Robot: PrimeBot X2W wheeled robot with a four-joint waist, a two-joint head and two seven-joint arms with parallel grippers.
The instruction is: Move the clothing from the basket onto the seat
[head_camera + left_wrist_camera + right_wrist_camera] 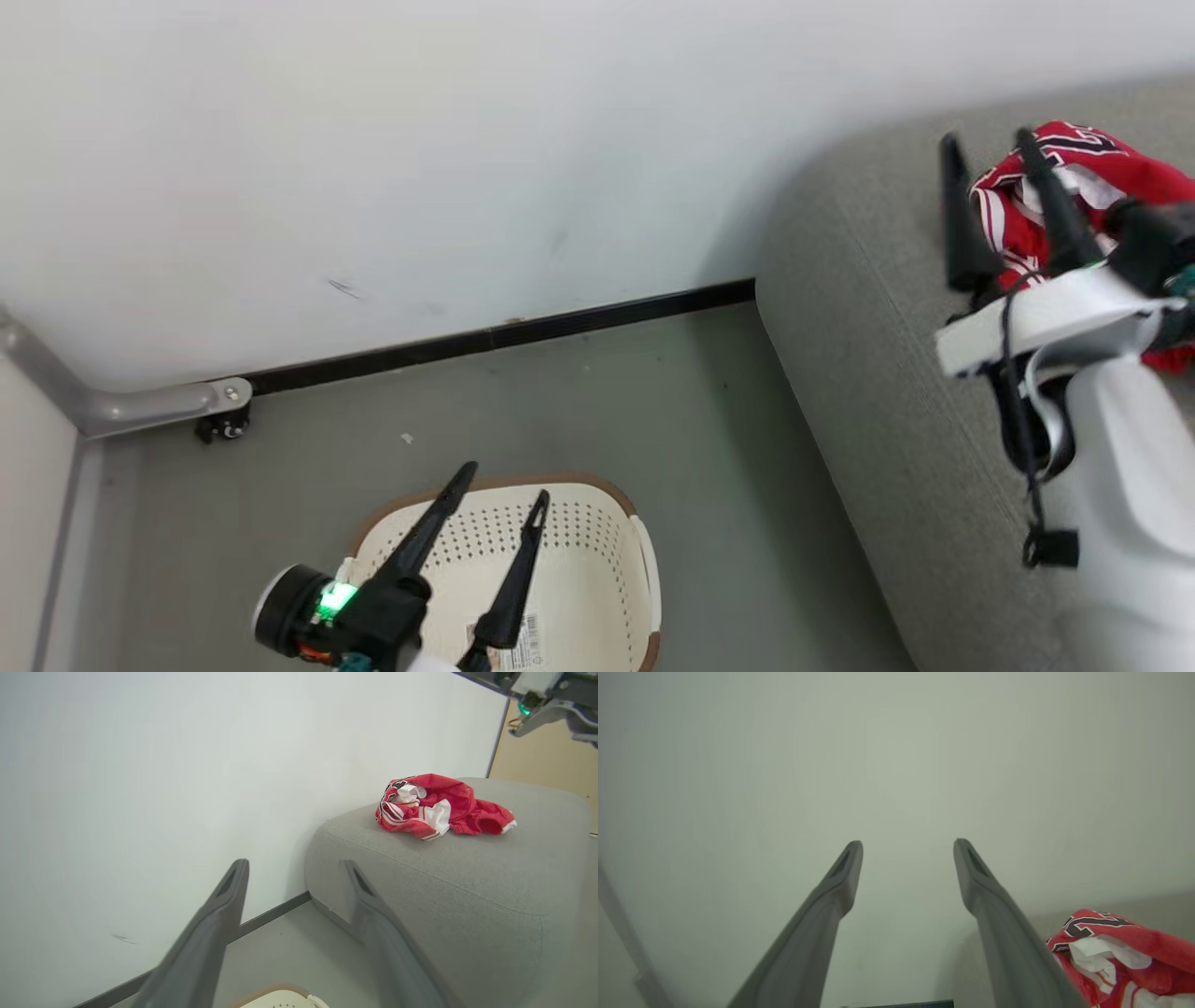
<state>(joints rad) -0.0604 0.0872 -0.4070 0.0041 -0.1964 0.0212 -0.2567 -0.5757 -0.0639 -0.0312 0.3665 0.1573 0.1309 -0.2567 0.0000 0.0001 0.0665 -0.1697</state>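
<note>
The red clothing [1092,191] with white trim and dark numerals lies bunched on the grey seat [868,373] at the right; it also shows as clothing [437,807] on the seat [467,882] and as clothing [1125,952] at the lower right. My right gripper [990,145] stands open above the seat beside the heap, holding nothing; its fingers [845,872] point at the wall. My left gripper [504,481] is open over the cream basket [597,523], nothing between its fingers [233,886]. The basket's floor shows a paper label [518,649].
A white wall [420,168] with a black skirting strip [504,331] runs behind the basket and seat. A grey metal bracket [140,406] sits at the floor's left corner. Grey floor [700,448] lies between basket and seat.
</note>
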